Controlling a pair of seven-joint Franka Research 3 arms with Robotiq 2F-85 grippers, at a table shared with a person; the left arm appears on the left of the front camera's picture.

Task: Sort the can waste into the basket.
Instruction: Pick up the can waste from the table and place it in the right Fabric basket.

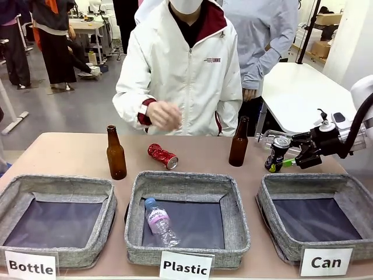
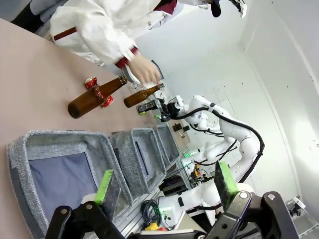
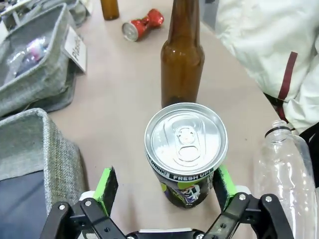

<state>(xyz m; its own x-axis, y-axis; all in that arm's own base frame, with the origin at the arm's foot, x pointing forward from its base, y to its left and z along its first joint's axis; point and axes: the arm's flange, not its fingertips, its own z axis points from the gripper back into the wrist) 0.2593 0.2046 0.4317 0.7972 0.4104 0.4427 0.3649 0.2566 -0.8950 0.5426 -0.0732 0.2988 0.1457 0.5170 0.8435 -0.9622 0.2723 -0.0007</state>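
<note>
While R gripper [image 3: 165, 183] straddles upright blk-silver can [image 3: 185, 149], jaws wide, not clamped | L gripper [image 2: 165, 182] agape, empty | crumpled shiny red can [image 1: 162, 156] lies on table [image 1: 70, 153]

Left card [image 1: 30, 266] on the left basket [image 1: 58, 182]: we read "Bottle".
Middle card [image 1: 185, 267] on the middle basket [image 1: 180, 178]: we read "Plastic".
Right card [image 1: 326, 262] on the right basket [image 1: 309, 179]: we read "Can".
Can [image 3: 185, 149], band under its rim: we make out "DRINK!" and "FRESH UP".
Chest print [image 1: 212, 60] on the jacket [image 1: 169, 70]: too small for us to read.
</note>
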